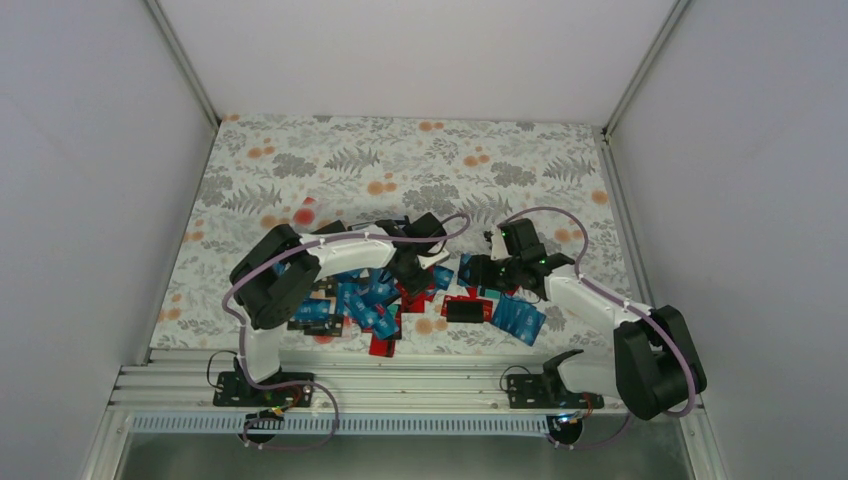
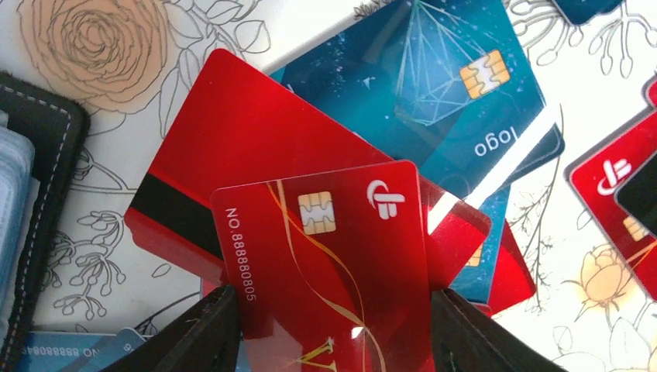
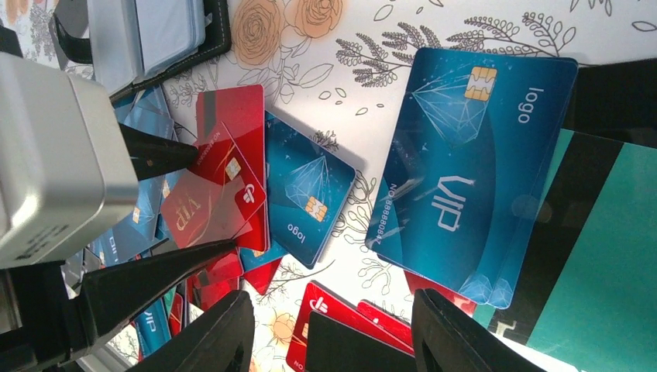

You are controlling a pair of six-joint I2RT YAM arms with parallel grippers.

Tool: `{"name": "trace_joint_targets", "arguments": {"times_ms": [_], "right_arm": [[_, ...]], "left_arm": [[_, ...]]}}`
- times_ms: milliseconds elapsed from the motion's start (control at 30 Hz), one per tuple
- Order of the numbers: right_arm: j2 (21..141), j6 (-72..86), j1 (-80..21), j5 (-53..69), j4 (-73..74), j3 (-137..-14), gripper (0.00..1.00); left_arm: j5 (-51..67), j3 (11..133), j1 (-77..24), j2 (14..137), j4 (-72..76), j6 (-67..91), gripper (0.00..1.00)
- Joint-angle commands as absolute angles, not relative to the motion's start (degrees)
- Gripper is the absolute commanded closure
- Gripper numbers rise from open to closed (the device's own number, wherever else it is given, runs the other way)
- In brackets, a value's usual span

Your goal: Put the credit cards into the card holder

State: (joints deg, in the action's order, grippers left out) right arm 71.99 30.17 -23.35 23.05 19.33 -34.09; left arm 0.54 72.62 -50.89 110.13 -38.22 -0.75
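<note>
- Red card, chip face up, sits between the fingers of the left gripper; both long edges meet the black fingers, so the jaws are closing on it.
- Under it lies a second red card, stripe side up, and beyond that blue cards.
- The card holder lies at the left edge of the left wrist view, apart from the upper red card, lying open with pale sleeves showing.
- The right gripper hangs with jaws spread and nothing clasped; a black card lies on the flowered table cover below the gap.
- A blue VIP card lies just beyond the right finger.
</note>
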Motion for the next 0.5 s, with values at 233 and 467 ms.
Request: {"name": "trace_joint_targets", "arguments": {"times_ms": [233,467], "right_arm": [[72.13,29.26,-22.29,24.82,18.80,-33.74,0.47],[71.46,29.54,-22.24,25.51,19.11,-33.92,0.48]], "left_arm": [[0.28,71.25,-51.82,109.89,-37.24,2.75,0.51],[2.18,71.45,-51.87,105.75,-36.41,4.63,0.51]]}}
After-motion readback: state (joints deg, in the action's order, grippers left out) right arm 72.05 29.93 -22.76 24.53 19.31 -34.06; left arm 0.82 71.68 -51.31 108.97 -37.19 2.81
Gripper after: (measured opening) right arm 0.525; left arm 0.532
